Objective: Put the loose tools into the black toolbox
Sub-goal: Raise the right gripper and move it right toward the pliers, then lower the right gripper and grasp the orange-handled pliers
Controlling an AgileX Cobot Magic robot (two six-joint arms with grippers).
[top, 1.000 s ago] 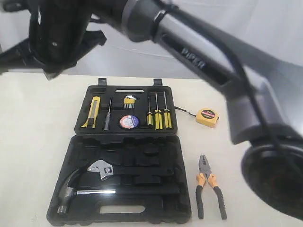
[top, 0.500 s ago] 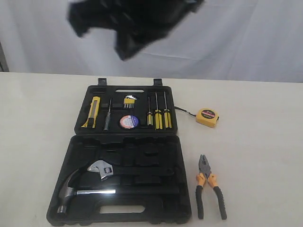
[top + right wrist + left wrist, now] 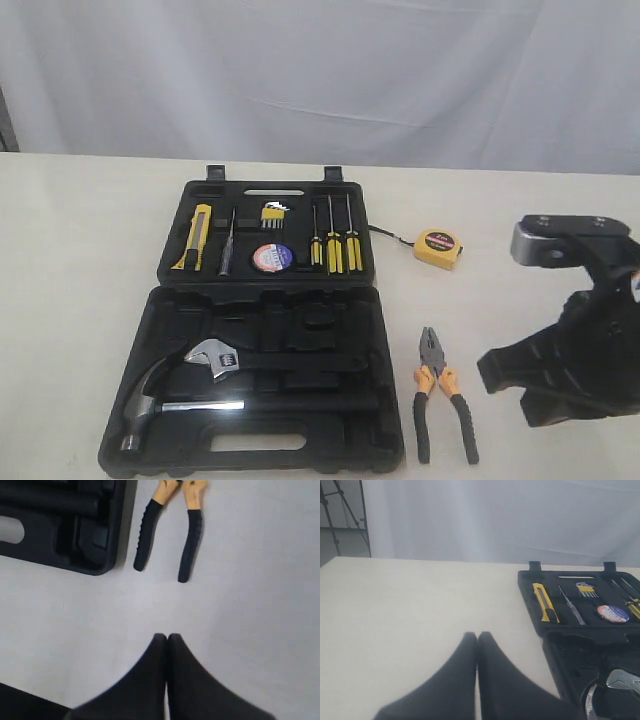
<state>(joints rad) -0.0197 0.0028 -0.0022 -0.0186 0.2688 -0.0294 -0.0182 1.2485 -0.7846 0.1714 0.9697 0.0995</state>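
Note:
The black toolbox (image 3: 300, 322) lies open on the table. In its far half sit the yellow-black utility knife (image 3: 197, 238) and the dark tape roll (image 3: 271, 257). The yellow tape measure (image 3: 438, 248) rests on the table just right of that half. The orange-black pliers (image 3: 443, 402) lie on the table right of the near half. My right gripper (image 3: 166, 637) is shut and empty, hovering over bare table short of the pliers' handles (image 3: 191, 530). My left gripper (image 3: 477, 635) is shut and empty, over the table left of the toolbox (image 3: 570, 635); the exterior view does not show it.
A steel hammer (image 3: 160, 400) and chrome wrench (image 3: 215, 358) fill the near half. Three yellow screwdrivers (image 3: 335, 247), hex keys (image 3: 273, 213) and a dark thin screwdriver (image 3: 227, 243) sit in the far half. My right arm (image 3: 575, 350) stands at the table's right. A white curtain hangs behind.
The right arm swept across the top of the exterior view and came down at the right, beside the pliers. The tools have not moved.

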